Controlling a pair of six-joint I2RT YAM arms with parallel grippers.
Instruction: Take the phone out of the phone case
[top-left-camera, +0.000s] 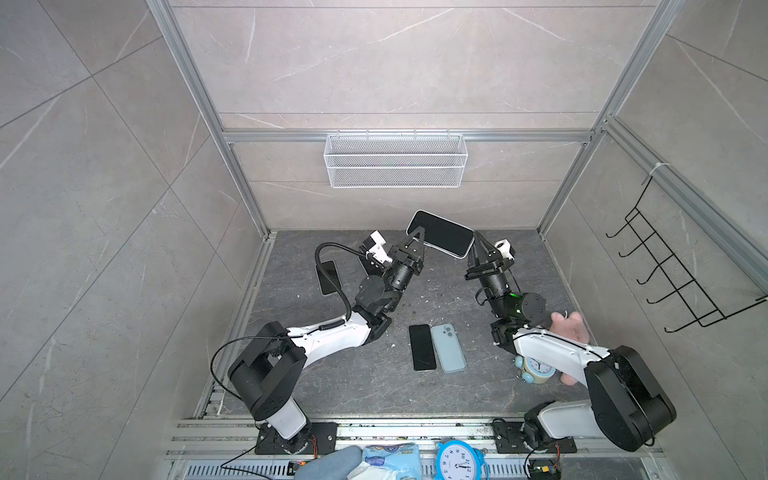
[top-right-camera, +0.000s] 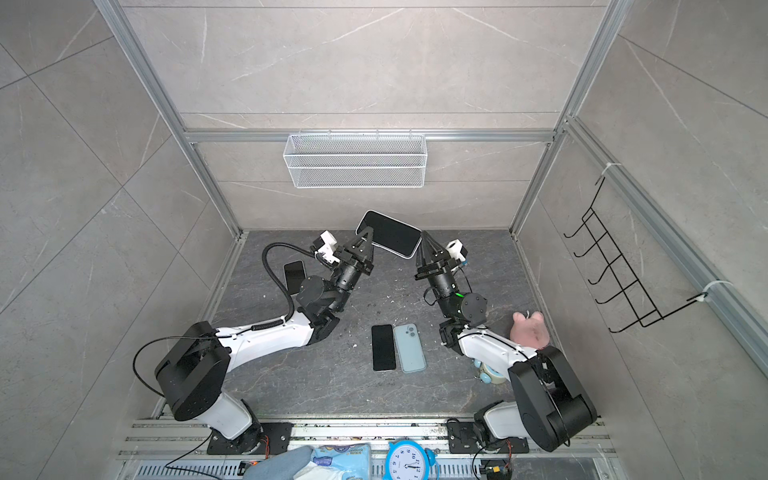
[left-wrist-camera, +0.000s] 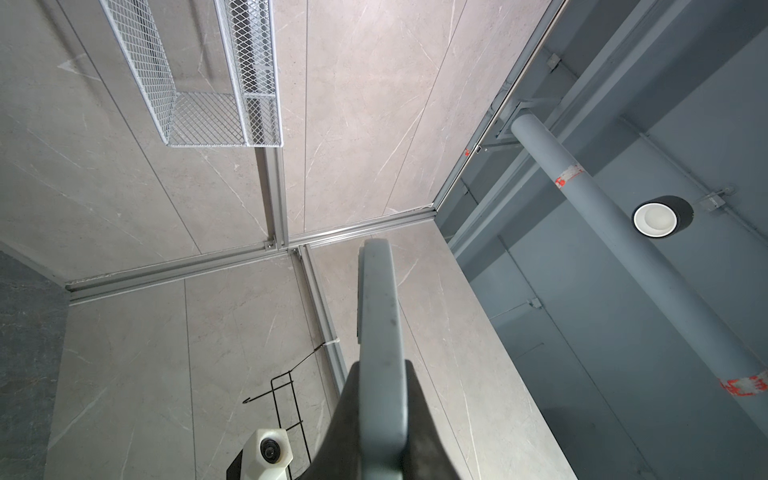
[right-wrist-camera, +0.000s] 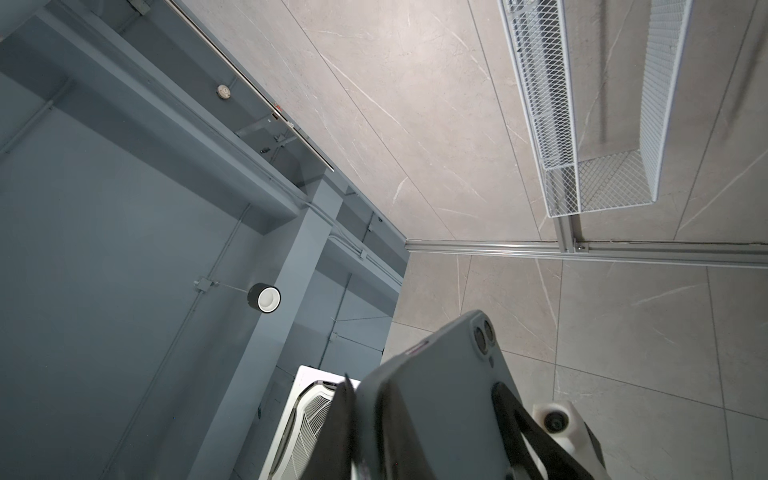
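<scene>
Black-screened phone (top-left-camera: 440, 233) in its matte grey case (right-wrist-camera: 440, 395) hangs lengthwise between left end effector (top-left-camera: 419, 237), clamped on one short end, and right end effector (top-left-camera: 477, 243), clamped on the other.

a white wire basket (top-left-camera: 395, 160) is hanging on the back wall, and a black hook rack (top-left-camera: 665, 266) is hanging on the side wall at the right in both top views. on the dark stone table (top-left-camera: 353, 386) a pink plush toy (top-left-camera: 571, 326) is lying near the right edge, with a small pale-blue alarm clock (top-left-camera: 538, 368) sitting just beside it, both partly hidden. in front of the table a bright blue alarm clock (top-left-camera: 457, 461) is lying face up beside a blue-and-white packet (top-left-camera: 390, 457).
</scene>
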